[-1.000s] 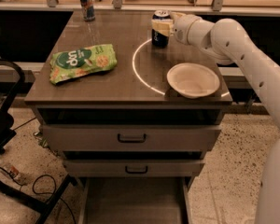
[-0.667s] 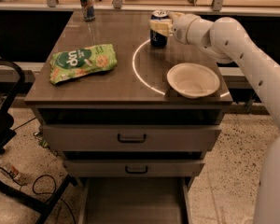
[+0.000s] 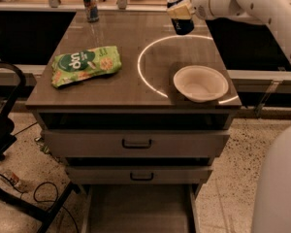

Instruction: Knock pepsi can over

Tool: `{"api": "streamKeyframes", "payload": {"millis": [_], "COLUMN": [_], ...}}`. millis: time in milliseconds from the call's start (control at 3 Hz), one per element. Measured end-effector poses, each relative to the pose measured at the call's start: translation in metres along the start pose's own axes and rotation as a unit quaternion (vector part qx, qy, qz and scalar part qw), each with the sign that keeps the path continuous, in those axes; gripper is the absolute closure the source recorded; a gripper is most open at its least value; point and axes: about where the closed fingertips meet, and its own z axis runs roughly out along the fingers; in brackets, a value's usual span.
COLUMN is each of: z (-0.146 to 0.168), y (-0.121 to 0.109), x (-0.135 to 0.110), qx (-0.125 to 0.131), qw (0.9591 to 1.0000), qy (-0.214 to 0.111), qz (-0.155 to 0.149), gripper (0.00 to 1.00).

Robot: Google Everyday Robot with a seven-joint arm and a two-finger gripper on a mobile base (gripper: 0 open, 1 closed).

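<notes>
The pepsi can (image 3: 183,25), dark blue with a silver top, is tilted with its top leaning left, near the far right of the wooden table (image 3: 131,38). Its base looks raised just off the tabletop. My gripper (image 3: 181,7) comes in from the right on the white arm and is shut around the can's upper part, with one pale finger (image 3: 176,11) across its front. The can's far side is hidden by the gripper.
A white bowl (image 3: 200,83) sits at the front right of the table. A green chip bag (image 3: 86,64) lies at the left. A slim tall can (image 3: 90,3) stands at the back left. Drawers (image 3: 137,143) are below, and a black frame (image 3: 2,130) stands at the left.
The pepsi can stood upright on the table with my gripper at its right side. Now it is up and to the right, tilted, in my gripper. Nothing else has moved.
</notes>
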Motion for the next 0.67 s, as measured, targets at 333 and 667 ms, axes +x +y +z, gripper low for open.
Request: {"api": "streamKeyframes", "payload": {"millis": [333, 667], "z": [-0.0085, -0.0041], "y": [-0.0058, -0.0026], "x": [-0.0052, -0.0036], "qx": [-0.007, -0.023], "qw": [0.9940, 0.9834], "qy": [0.068, 0.114], "qz": [-0.086, -0.139], "gripper": [1.00, 1.00]}}
